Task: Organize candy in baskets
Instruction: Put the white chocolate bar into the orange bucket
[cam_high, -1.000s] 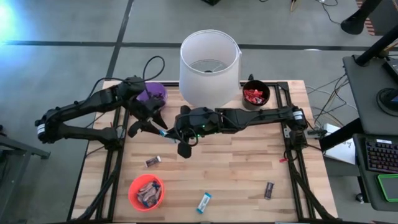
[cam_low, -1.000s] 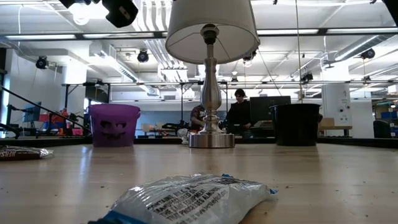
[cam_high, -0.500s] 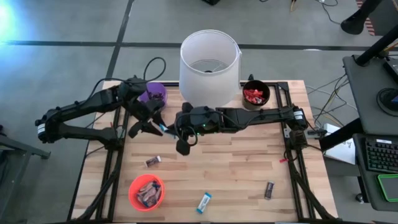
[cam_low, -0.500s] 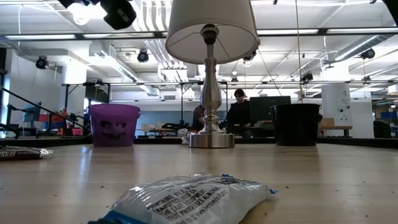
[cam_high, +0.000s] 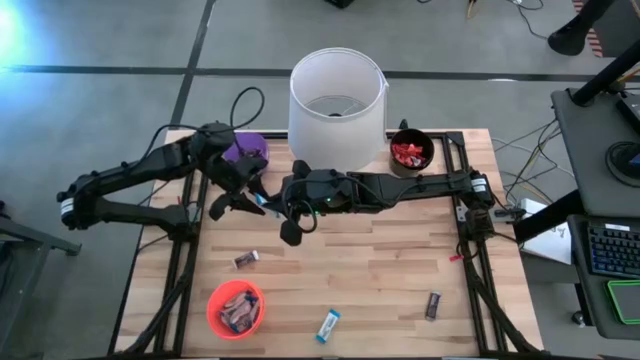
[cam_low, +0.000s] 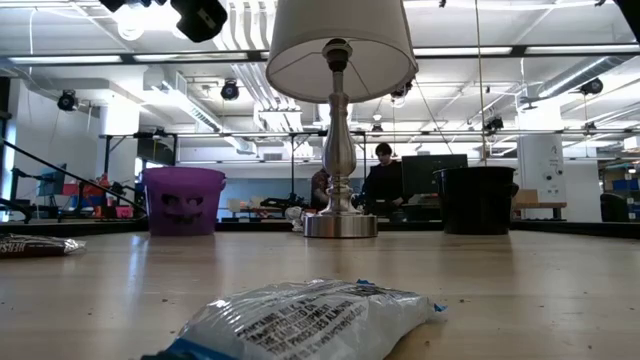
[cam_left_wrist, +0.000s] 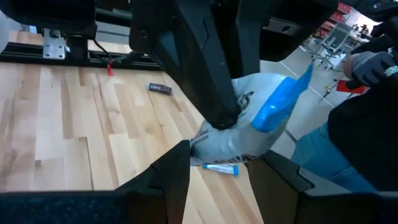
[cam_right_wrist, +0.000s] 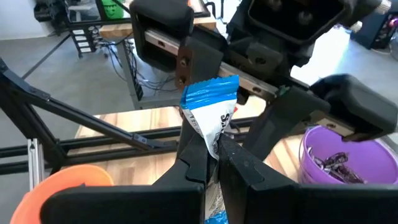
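Note:
A blue-and-white candy (cam_high: 262, 200) hangs in mid-air between my two grippers, above the table's far left part. My right gripper (cam_high: 277, 206) is shut on it, reaching in from the right. My left gripper (cam_high: 248, 198) is open, with a finger on either side of the candy's free end (cam_left_wrist: 214, 146). Just beyond them stands the purple basket (cam_high: 245, 152), holding dark candies. The black basket (cam_high: 411, 150) with red candies sits at the far right. The orange-red basket (cam_high: 235, 307), holding several candies, is at the near left. My right gripper pinches the candy across its middle (cam_right_wrist: 213, 138) between its two fingers. The blue crimped end (cam_right_wrist: 208, 92) sticks out past the fingertips toward the left gripper. The candy is lifted clear of the table. My left gripper: I cannot tell whether its fingers touch the candy.
A lamp with a big white shade (cam_high: 336, 95) stands at the far middle, right behind the grippers. Loose candies lie on the table: a dark one (cam_high: 246, 259), a blue-and-white one (cam_high: 328, 324) and another dark one (cam_high: 432, 305). The wood in the middle is bare.
My right gripper has carried the candy a little toward the table's far edge and closer to the left gripper, staying shut on it. The left gripper has stayed open in nearly the same place.

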